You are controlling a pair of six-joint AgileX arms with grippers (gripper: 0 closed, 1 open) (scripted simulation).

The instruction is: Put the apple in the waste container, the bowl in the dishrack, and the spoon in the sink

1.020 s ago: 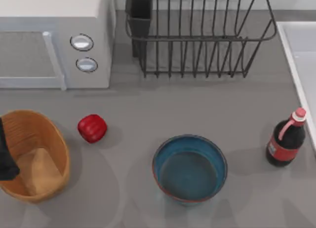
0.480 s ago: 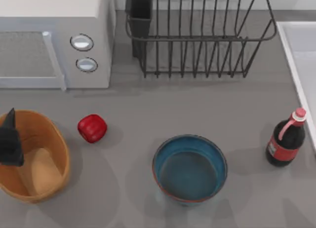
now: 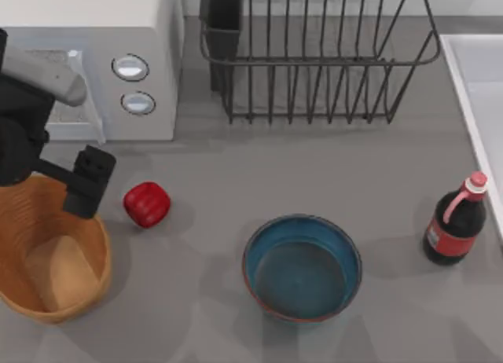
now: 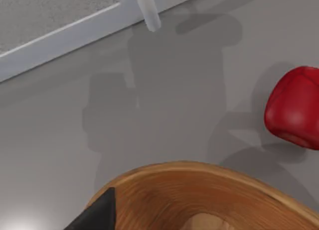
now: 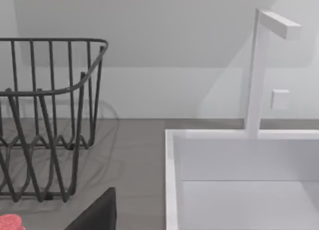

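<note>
The small red apple (image 3: pixel 146 203) lies on the grey table, just right of the orange-tan waste container (image 3: pixel 51 261). My left gripper (image 3: pixel 86 186) hangs over the container's far rim, a short way left of the apple and apart from it. In the left wrist view the apple (image 4: pixel 294 108) sits beyond the container's rim (image 4: pixel 199 172). The blue-teal bowl (image 3: pixel 302 267) stands upright at the front centre. The dishrack (image 3: pixel 314 56) is at the back and the sink (image 3: pixel 479 88) at the right edge. The spoon is out of view. My right gripper (image 5: pixel 94 215) is parked facing the dishrack (image 5: pixel 45 120) and the sink (image 5: pixel 239 180).
A white microwave (image 3: pixel 118 56) with two knobs stands at the back left, partly covered by my left arm. A dark bottle (image 3: pixel 454 221) with a red label stands near the sink. Bare table lies between the apple, the bowl and the dishrack.
My left arm has swung in from the table's left edge, up and to the right across the waste container, and now stands beside the apple. Nothing else has moved.
</note>
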